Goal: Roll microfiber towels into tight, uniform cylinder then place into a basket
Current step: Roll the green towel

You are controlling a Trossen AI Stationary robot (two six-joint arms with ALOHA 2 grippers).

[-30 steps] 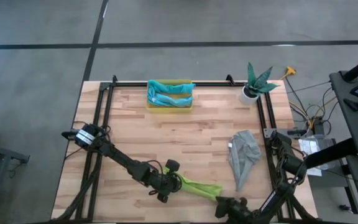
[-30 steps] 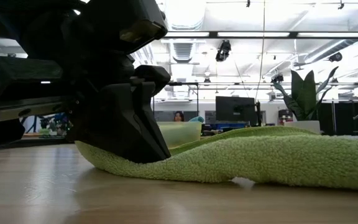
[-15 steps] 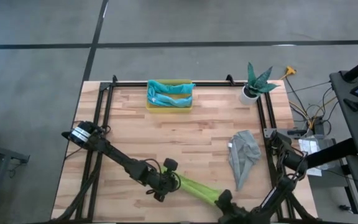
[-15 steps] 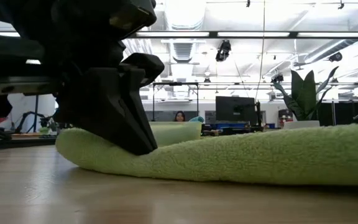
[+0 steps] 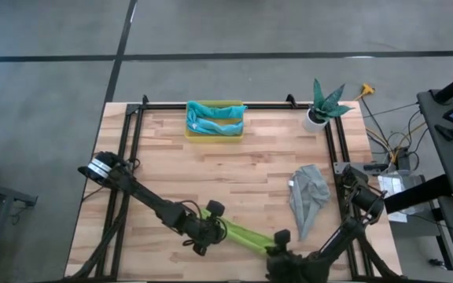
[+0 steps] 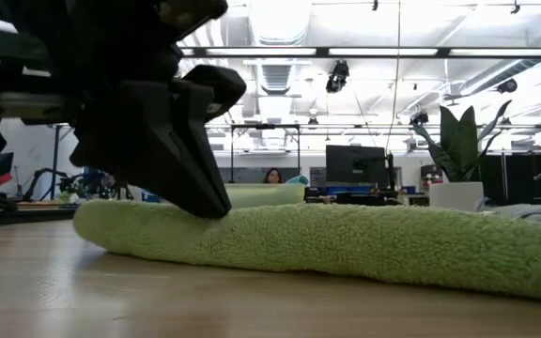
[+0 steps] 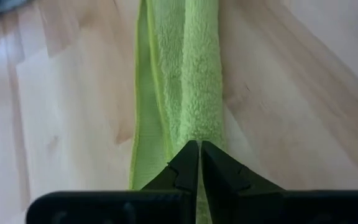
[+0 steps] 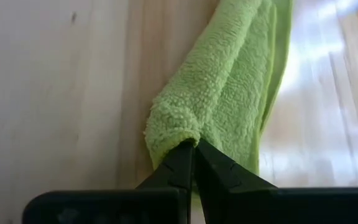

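Since the earlier frame, right claw (image 5: 280, 250) has slid along the table (image 5: 234, 165) toward left claw (image 5: 208, 228); lime green towel (image 5: 246, 235) between them now lies shorter and straighter. Both claws are pinched shut on the towel, one at each end of the folded strip. Judgement: light, limp, plush cloth; it sags and unfolds readily, so grip the bunched ends. Basket (image 5: 214, 131) sits well beyond both claws, grey towel (image 5: 308, 192) off to the right claw's side.
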